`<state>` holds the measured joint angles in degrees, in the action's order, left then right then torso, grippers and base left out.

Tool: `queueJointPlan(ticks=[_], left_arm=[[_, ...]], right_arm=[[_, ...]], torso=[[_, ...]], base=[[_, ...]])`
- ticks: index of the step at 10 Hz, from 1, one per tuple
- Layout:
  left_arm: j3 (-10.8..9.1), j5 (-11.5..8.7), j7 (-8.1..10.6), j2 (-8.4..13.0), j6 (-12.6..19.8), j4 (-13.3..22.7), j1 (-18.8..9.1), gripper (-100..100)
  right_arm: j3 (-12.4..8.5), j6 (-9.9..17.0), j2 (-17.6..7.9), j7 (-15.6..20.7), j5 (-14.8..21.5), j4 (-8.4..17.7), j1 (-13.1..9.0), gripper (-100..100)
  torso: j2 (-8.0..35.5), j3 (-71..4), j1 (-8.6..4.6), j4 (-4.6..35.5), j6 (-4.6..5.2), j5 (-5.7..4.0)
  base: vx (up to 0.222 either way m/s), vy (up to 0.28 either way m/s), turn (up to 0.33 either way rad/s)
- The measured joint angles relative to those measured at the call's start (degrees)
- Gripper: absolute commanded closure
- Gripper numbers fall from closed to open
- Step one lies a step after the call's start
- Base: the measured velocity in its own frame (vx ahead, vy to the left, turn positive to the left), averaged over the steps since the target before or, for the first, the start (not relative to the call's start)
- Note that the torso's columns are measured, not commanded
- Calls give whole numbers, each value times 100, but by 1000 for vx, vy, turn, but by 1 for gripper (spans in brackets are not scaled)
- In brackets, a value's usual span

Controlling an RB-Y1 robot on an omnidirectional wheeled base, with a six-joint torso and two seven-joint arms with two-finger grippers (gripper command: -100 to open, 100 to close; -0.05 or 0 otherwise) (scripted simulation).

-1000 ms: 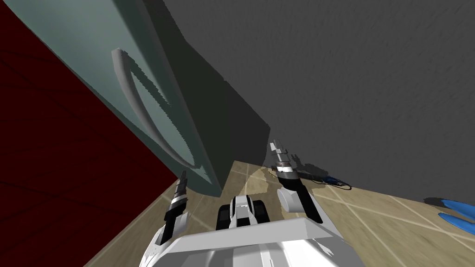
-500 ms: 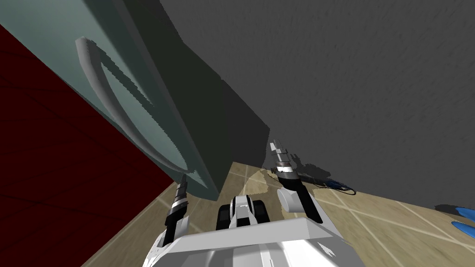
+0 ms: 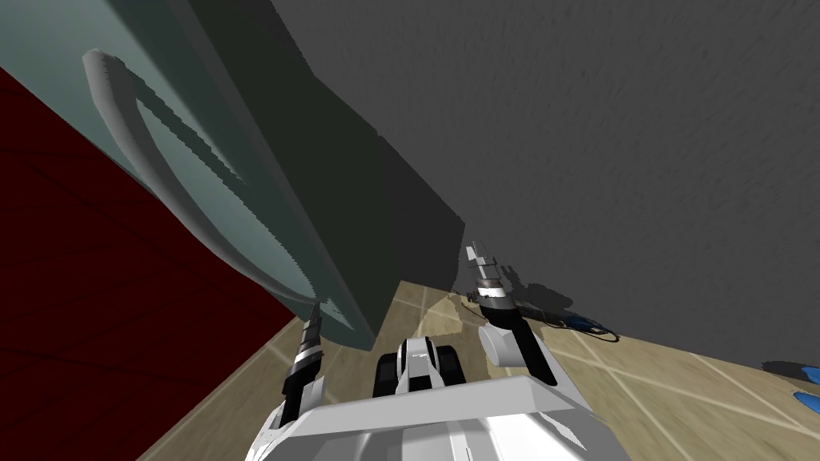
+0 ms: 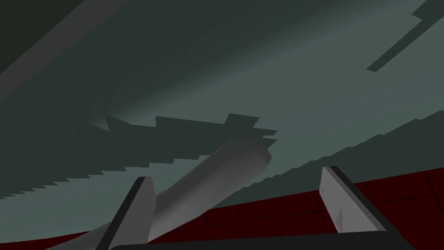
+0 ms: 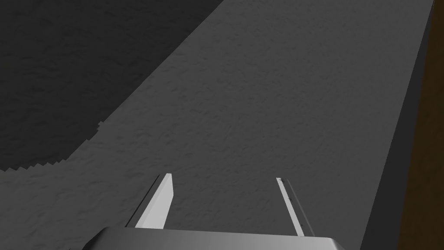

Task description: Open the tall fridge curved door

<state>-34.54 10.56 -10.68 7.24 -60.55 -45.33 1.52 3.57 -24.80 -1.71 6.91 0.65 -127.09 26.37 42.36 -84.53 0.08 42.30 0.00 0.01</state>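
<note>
- Grey-green fridge door (image 3: pixel 56 40), head view: it takes up the upper left, beside a dark red wall (image 3: pixel 96 320). A curved grey handle (image 3: pixel 152 172) runs down the door toward its lower corner. The left gripper (image 3: pixel 314 310) points up at the handle's lower end, above the tan tiled floor (image 3: pixel 657 400).
- Left wrist view: the left gripper's fingers (image 4: pixel 145 208) stand spread. The handle passes between them, close against one finger and apart from the other. Nothing is pinched.
- Right wrist view: the right gripper (image 5: pixel 223 177) has its fingers spread with nothing between them. The head view places it raised just right of the fridge.
</note>
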Motion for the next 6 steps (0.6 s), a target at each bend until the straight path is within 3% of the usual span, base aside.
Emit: queueJointPlan(ticks=[2,3,5,6], left_arm=[[27,-29,47,119,237,-107,-106,-100],[27,-32,50,126,259,-108,-113,100],[5,-8,8,33,82,-14,-45,100],[4,-7,2,29,55,-2,-42,-100]], right_arm=[[0,0,0,0,0,0,0,0],[0,0,0,0,0,0,0,0],[0,0,0,0,0,0,0,0],[0,0,0,0,0,0,0,0]], torso=[[-9,-5,-4,-2,0,0],[-8,-4,-4,-3,1,1],[-1,0,-3,0,0,0],[-7,-4,-8,-1,1,-2]], base=[[18,-13,7],[-13,7,-9],[-16,10,-6],[-10,-40,-16]])
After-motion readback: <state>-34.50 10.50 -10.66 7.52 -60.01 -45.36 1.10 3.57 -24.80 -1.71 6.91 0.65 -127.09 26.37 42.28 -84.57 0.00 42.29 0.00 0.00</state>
